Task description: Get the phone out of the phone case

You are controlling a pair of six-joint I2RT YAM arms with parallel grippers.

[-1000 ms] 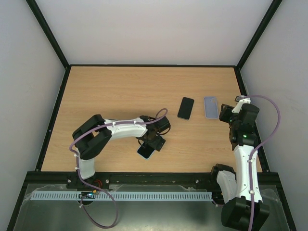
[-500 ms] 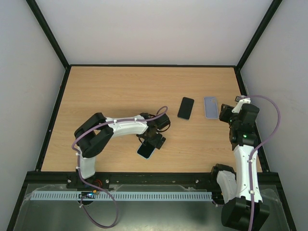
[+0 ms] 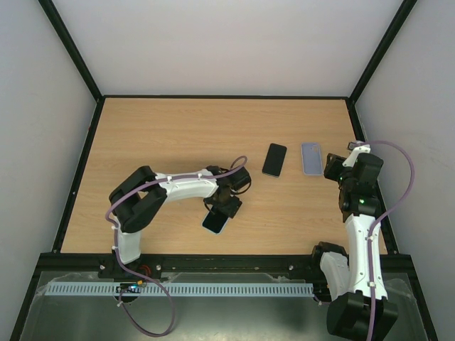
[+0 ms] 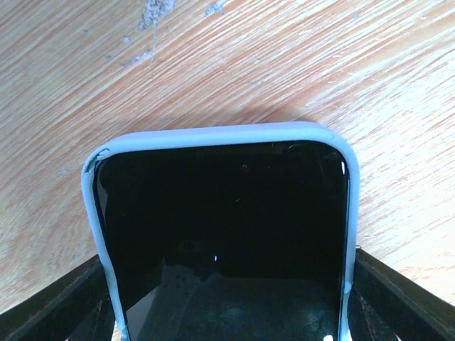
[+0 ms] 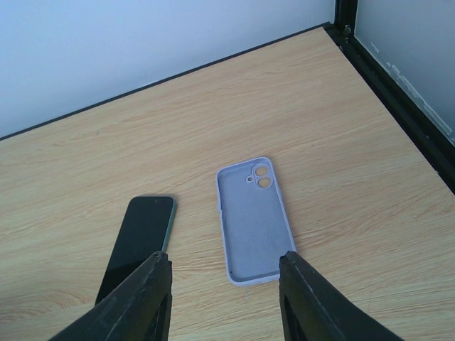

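Note:
A phone with a black screen, in a light blue case [image 3: 215, 222], lies low over the table at the front middle. In the left wrist view the cased phone [image 4: 220, 227] fills the space between my fingers, and a corner of the case's rim looks chipped. My left gripper [image 3: 226, 207] is shut on its sides [image 4: 227, 312]. My right gripper [image 3: 334, 167] is open and empty [image 5: 224, 261], well above the table, just to the right of an empty lilac case [image 5: 250, 219].
A bare dark phone [image 3: 274, 159] lies screen up left of the empty lilac case [image 3: 311, 158]; it also shows in the right wrist view [image 5: 138, 238]. A black frame [image 5: 398, 85] edges the wooden table [image 3: 170, 135] on the right and at the back.
My left gripper and the cased phone have hardly moved. The right arm has not moved.

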